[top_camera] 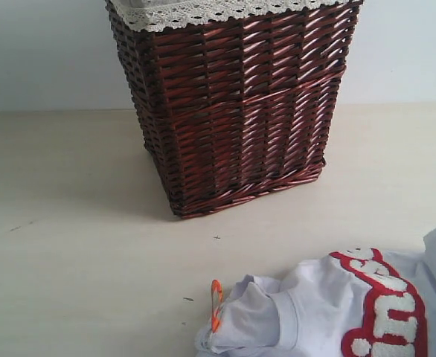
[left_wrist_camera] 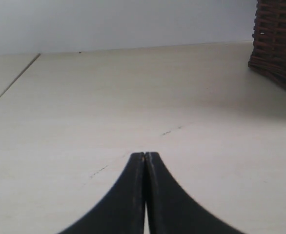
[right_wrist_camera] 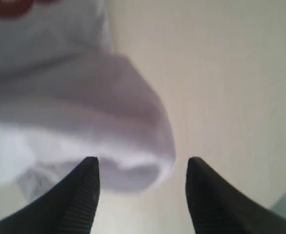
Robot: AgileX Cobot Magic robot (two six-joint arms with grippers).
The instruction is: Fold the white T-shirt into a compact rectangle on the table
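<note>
Right gripper (right_wrist_camera: pixel 143 163) first: its two black ribbed fingers (right_wrist_camera: pixel 82 200) are spread wide, with nothing pinched between them. Just past the tips bulges a soft, rounded roll of the large white cotton T-shirt (right_wrist_camera: pixel 84 97), hem puffed out and a blur of red showing farther along the cloth.

In the exterior view the shirt lies bunched at the near right edge of the broad pale beige wood-look table (top_camera: pixel 69 223), rumpled into loose folds. A small orange neck tag (top_camera: pixel 216 305) sticks up at its left end, and a curved red band with fuzzy white lettering (top_camera: pixel 385 309) runs along its right part. A few dark specks dot the smooth surface just left of the cloth.

Left gripper (left_wrist_camera: pixel 145 157): smooth dark jaws pressed together, tip to tip, holding nothing, over bare table with wide flat room to the left.

Farther back, well apart from the shirt, a dark red-brown woven wicker basket (top_camera: pixel 233 111) stands upright, sides flaring upward, with white lace trim (top_camera: pixel 196 11) folded over its rim. Behind it is a plain pale wall (top_camera: pixel 39 52).
</note>
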